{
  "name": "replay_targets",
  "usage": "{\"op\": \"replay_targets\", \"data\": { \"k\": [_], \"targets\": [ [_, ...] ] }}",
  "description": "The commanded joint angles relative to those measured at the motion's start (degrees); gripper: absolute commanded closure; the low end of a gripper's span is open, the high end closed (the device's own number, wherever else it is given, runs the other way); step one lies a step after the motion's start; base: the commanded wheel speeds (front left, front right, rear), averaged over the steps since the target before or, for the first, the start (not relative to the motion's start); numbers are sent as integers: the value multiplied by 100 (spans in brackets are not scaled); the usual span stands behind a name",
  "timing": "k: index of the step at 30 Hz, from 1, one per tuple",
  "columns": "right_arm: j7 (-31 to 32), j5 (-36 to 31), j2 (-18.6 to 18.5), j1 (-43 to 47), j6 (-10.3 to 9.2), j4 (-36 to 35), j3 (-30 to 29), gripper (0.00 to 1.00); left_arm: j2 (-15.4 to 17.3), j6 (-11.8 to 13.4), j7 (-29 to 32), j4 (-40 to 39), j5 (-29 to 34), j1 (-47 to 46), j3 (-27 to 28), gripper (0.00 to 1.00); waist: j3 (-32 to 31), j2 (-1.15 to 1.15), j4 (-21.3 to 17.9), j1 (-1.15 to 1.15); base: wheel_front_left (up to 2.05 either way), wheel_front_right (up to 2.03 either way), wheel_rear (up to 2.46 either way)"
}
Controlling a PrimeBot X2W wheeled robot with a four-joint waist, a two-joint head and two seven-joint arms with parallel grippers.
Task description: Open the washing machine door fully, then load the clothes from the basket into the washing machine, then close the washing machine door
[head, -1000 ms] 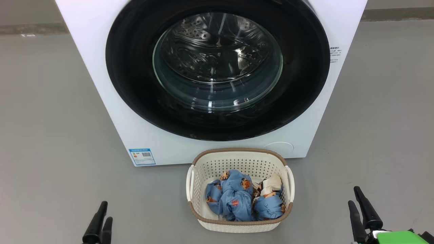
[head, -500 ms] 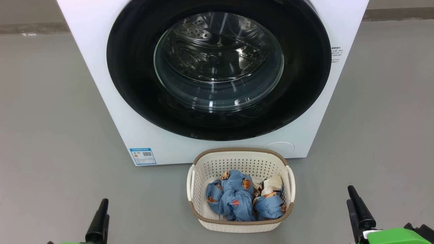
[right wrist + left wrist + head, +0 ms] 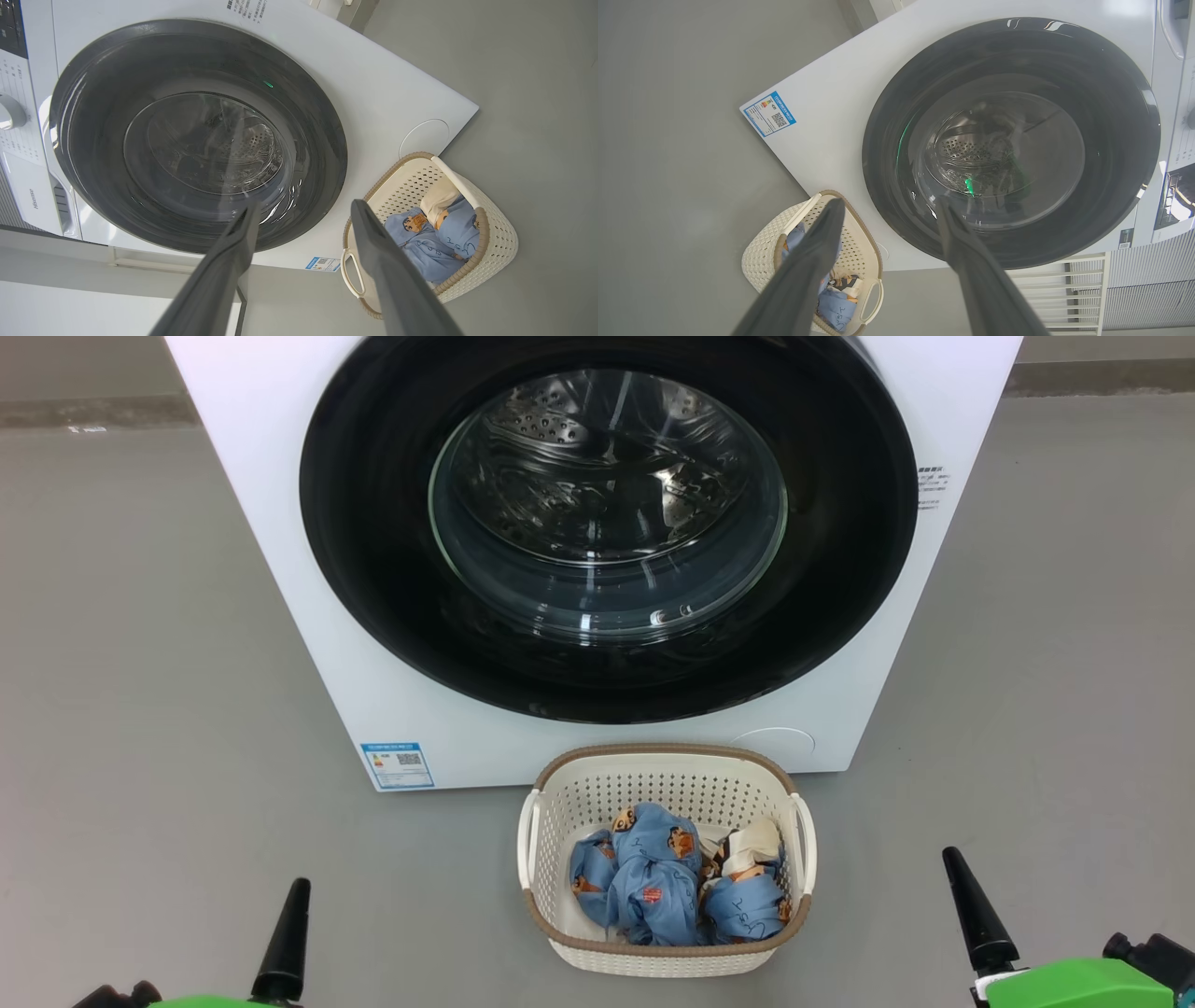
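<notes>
Left tool (image 3: 889,210), wrist view: spread, empty, facing the closed black-rimmed glass washing machine door (image 3: 1111,93); right tool (image 3: 306,210), wrist view: spread, empty; head view: light blue printed clothes (image 3: 653,887) lie in the cream perforated basket (image 3: 653,791) before the white washing machine (image 3: 485,747).

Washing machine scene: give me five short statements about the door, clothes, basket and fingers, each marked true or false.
1. The washing machine door is shut. True.
2. The clothes are inside the washing machine. False: they lie in the basket.
3. The left gripper is open and empty. True.
4. The right gripper holds a garment. False: its fingers are apart with nothing between them.
5. The basket sits on a shelf. False: it stands on the floor in front of the washing machine.
</notes>
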Motion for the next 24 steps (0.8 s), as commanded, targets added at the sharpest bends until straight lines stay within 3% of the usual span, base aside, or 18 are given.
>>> {"op": "replay_targets", "data": {
  "k": [1,24],
  "targets": [
    [-75,-229,-85,-156,3,-149,93,0,129,-12,-91,-186,230,-80,40,0,-1,0,3,-1,0,0,0],
    [-460,-1850,-257,-151,5,-121,366,0,179,-15,-483,-267,2018,-20,-139,0,10,0,38,-1,0,0,0]
  ]
}}
